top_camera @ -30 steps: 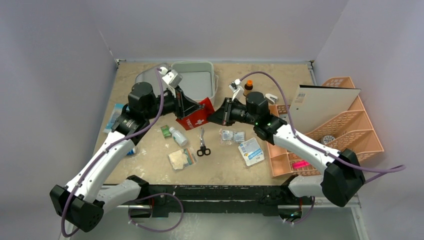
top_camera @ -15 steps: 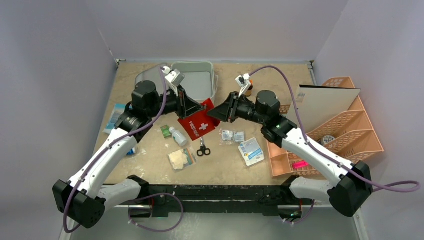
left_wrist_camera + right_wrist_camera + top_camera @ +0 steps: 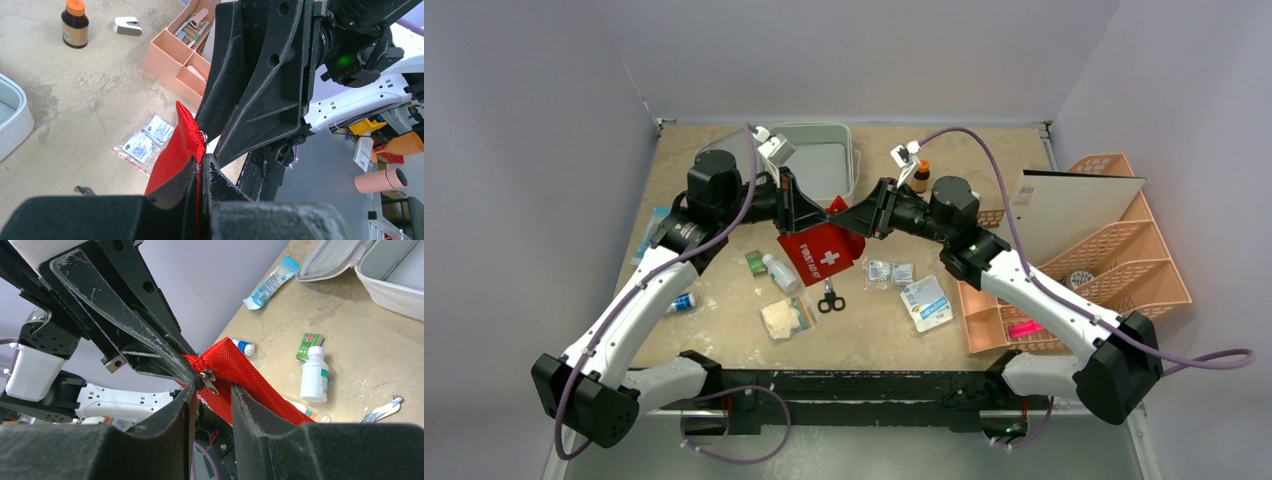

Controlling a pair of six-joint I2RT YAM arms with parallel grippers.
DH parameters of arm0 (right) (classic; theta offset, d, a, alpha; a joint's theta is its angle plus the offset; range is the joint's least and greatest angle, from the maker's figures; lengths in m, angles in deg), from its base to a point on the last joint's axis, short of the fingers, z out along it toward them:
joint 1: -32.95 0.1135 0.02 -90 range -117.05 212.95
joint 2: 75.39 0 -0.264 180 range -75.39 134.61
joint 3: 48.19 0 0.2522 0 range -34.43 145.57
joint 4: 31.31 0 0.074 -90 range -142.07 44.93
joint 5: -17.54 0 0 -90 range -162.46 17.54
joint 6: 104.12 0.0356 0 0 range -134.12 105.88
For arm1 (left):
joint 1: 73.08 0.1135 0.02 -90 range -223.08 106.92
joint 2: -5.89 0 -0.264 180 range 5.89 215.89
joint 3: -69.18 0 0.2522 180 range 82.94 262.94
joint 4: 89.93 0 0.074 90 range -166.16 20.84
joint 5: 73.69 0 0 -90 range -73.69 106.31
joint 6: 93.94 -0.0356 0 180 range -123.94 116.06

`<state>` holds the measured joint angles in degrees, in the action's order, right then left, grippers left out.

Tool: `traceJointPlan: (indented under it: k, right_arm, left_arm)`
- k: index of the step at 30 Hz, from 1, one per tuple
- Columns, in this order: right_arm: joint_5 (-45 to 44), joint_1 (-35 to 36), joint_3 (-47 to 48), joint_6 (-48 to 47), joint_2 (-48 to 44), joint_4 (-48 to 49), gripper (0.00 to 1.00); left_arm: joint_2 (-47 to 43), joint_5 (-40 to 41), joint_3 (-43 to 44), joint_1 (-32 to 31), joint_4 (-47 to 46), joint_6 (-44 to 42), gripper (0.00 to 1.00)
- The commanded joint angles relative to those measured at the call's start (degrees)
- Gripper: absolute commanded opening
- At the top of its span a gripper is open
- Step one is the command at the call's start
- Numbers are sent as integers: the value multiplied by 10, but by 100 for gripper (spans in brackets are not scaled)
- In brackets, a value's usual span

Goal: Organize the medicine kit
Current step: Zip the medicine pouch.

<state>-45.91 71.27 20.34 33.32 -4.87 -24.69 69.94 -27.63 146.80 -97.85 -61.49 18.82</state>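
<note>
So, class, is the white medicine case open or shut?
Open. The medicine case shows its inside, and its lid lies folded back beside it.

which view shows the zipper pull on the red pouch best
Right wrist view: the metal zipper pull shows close and sharp at the corner of the red pouch. The left wrist view gives only a small glint of it. The top view shows the pouch, but the pull is too small to make out.

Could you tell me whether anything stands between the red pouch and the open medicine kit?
Nothing visible does. The red pouch, pinched by the left gripper, hangs just in front of the medicine kit. The brown bottle stands off to one side, clear of that path.
</note>
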Motion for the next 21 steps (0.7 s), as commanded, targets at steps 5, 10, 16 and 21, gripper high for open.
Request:
traceJointPlan:
  k: [5,10,16,21]
  right_arm:
    - [-53,-2,32,-30,10,-6,22]
    - [-91,-3,22,-63,-6,-47,15]
    - [-89,-3,12,-78,-18,-71,4]
    - [-79,-3,8,-94,-24,-91,0]
  left_arm:
    - [12,-86,45,-6,28,-30,0]
    - [14,-81,57,-6,53,-50,0]
    - [22,-72,66,-6,70,-69,0]
    - [13,-50,61,-6,57,-63,0]
